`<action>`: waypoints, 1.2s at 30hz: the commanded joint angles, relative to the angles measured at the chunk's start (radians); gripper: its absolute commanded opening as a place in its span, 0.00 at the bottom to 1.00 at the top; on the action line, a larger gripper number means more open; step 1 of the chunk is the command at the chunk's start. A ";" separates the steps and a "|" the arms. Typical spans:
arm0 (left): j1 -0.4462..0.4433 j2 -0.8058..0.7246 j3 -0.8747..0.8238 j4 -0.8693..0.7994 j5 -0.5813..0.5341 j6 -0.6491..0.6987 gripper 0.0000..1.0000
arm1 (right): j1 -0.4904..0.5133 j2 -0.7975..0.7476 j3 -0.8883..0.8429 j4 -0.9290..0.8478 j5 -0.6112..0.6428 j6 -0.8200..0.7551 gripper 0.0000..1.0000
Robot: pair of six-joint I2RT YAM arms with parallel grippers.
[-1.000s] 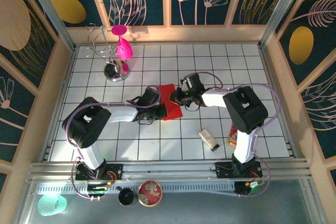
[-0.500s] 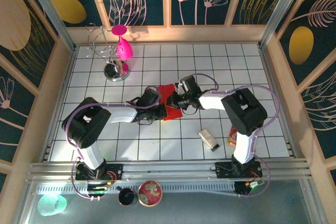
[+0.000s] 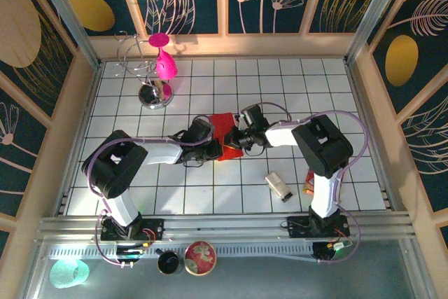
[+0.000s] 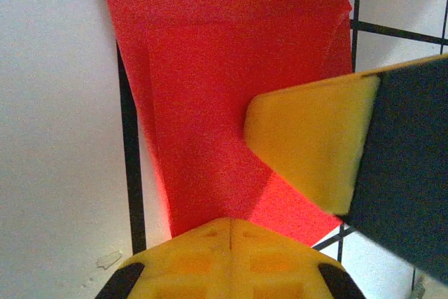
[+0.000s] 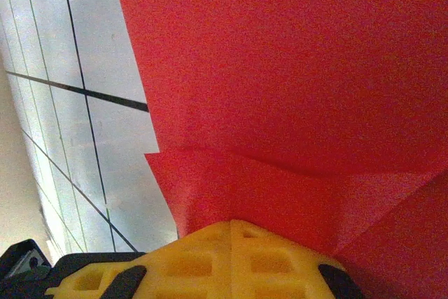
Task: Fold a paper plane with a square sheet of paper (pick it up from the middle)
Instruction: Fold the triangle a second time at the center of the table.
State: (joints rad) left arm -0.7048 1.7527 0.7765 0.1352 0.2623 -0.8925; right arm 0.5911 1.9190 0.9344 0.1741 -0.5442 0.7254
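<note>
We are seeing the left arm and right arm stretching low toward the white tiled table's middle. The left gripper, from nine o'clock, and right gripper, from three, are pressing closed-together fingertips onto the thin, creased, bright red square sheet of paper, partly hiding it from above.

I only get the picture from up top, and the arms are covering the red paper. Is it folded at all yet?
Observer: Yes. The left wrist camera shows the square sheet of paper with straight creases pressed into it.
Operator: Are the pincers open?
Observer: No. The left pincer is shut, its tips right against the paper.
Operator: And the other one?
Observer: The right pincer is shut too, its tips at a folded flap with a crease running sideways across it.
</note>
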 commanded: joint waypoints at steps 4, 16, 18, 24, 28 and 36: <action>0.007 -0.004 -0.081 -0.122 0.025 -0.014 0.00 | -0.157 0.057 0.033 -0.022 0.064 -0.044 0.03; 0.006 -0.033 0.022 -0.094 0.069 0.049 0.00 | -0.161 -0.128 0.022 -0.037 0.089 -0.101 0.03; 0.006 -0.063 0.043 -0.094 0.066 0.057 0.00 | -0.125 -0.135 0.018 -0.038 0.077 -0.100 0.04; 0.009 -0.080 0.069 -0.070 0.051 0.048 0.02 | -0.050 -0.067 0.020 -0.003 0.033 -0.058 0.03; 0.014 -0.066 0.084 -0.051 0.052 0.035 0.02 | -0.034 -0.019 0.032 0.030 -0.021 -0.025 0.02; 0.013 0.032 0.146 -0.070 0.078 0.041 0.00 | -0.031 0.037 0.035 0.022 -0.027 0.000 0.02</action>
State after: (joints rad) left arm -0.6979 1.7485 0.8886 0.0776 0.3176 -0.8574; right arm 0.5529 1.9369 0.9642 0.1829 -0.5518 0.7094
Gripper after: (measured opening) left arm 0.044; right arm 0.049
